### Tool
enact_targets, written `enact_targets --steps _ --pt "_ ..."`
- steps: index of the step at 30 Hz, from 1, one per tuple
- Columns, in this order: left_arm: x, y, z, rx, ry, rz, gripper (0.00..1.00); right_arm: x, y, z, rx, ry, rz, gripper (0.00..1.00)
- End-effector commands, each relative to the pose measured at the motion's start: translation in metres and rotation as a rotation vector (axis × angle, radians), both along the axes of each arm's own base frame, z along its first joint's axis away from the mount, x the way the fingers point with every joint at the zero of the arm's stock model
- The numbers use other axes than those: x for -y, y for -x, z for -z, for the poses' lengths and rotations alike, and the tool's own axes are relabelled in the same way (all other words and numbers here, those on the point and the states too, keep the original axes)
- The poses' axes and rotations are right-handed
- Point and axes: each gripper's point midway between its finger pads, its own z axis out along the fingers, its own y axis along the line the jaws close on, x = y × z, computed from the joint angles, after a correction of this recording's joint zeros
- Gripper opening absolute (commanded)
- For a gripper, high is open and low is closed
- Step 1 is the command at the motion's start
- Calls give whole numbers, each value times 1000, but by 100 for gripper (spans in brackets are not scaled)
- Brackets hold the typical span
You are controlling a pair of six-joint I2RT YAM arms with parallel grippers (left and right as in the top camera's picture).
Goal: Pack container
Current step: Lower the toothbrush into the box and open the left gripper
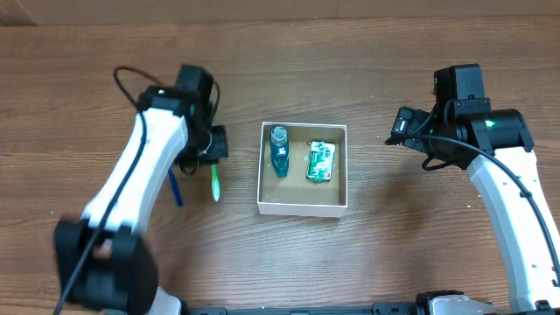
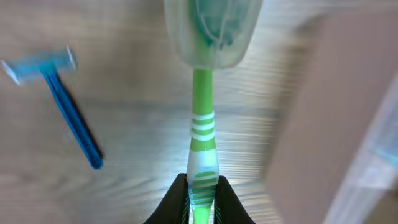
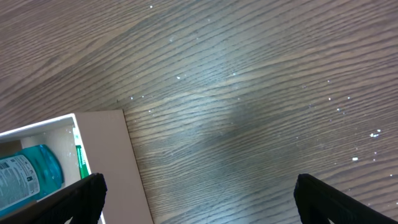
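The container point(image 1: 302, 206) is a small square box with white walls and a brown floor in the table's middle. In it lie a blue-green bottle point(image 1: 279, 150) and a green packet point(image 1: 320, 162). My left gripper point(image 1: 213, 156) is shut on a green and white toothbrush point(image 1: 215, 182) with a capped head, left of the container. In the left wrist view my left gripper point(image 2: 202, 194) clamps the handle of the toothbrush point(image 2: 203, 134). My right gripper point(image 1: 398, 129) is open and empty, right of the container. In the right wrist view my right gripper point(image 3: 199, 193) sits beside the container's wall point(image 3: 112, 162).
A blue disposable razor point(image 1: 176, 189) lies on the wood table left of the toothbrush; it also shows in the left wrist view point(image 2: 62, 106). The container's wall point(image 2: 348, 112) fills the right side of that view.
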Motion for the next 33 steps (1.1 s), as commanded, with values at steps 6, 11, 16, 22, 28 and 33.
enact_targets --steps 6,11,16,22,28,33 --pt "128 49 -116 501 -108 955 4 33 -6 -3 29 -98 166 100" --pt "164 42 -69 415 -116 1082 4 61 2 -1 8 -133 263 100" --pt "176 38 5 213 -115 1110 4 61 2 -1 8 -128 249 100" --pt "180 45 39 100 -79 1055 24 61 3 -1 7 -127 249 100" --pt "184 49 -44 143 -67 946 44 61 3 0 4 -125 245 100" --pt "110 31 -157 403 -225 521 68 61 2 -1 8 -122 239 100"
